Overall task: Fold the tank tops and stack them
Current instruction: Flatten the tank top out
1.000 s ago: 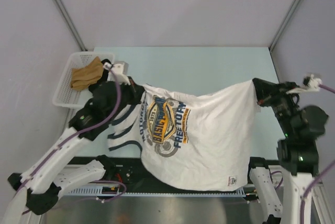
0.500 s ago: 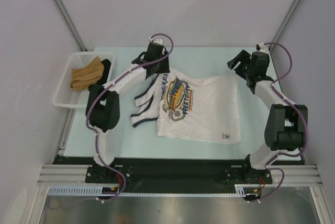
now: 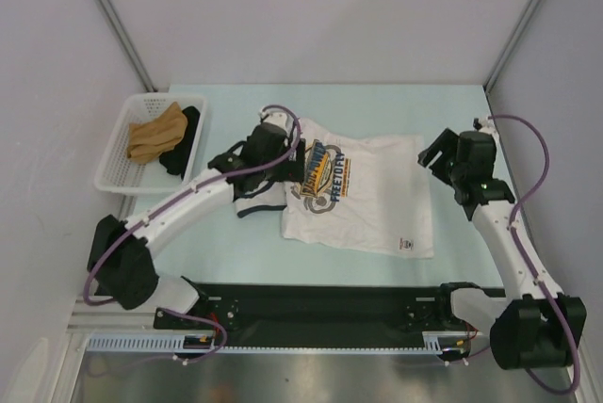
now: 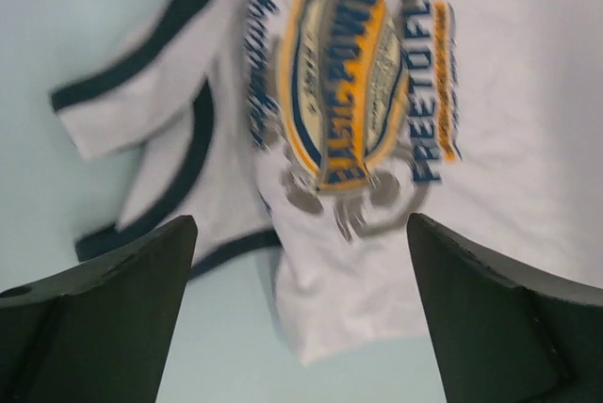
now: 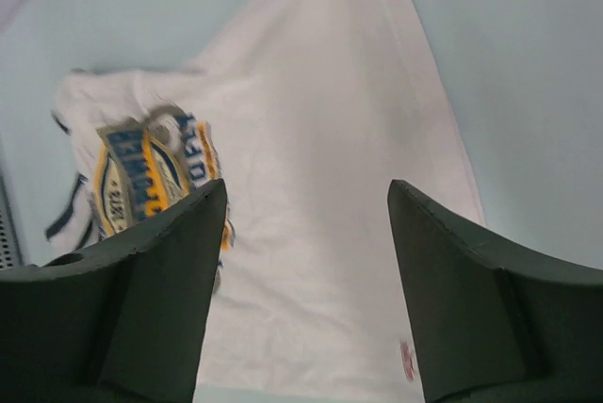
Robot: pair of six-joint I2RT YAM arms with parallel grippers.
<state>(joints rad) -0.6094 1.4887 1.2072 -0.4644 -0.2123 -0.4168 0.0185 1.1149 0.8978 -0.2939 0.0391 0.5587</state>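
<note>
Tank top lies spread print-up on the table, straps rumpled under the left gripper; right gripper hovers at the hem corner, both wide apart and empty, with no fold made and no stack yet

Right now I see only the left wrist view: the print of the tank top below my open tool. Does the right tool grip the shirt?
Observer: No. The right tool is open, nothing between its fingers, near the far right corner of the tank top.
Operator: Are there other cloths anywhere?
Observer: Yes. A white basket at the far left holds a tan cloth and a dark cloth.
Operator: Which way does the hem lie?
Observer: To the right in the top view, lying flat; a small label sits near its near corner.
</note>
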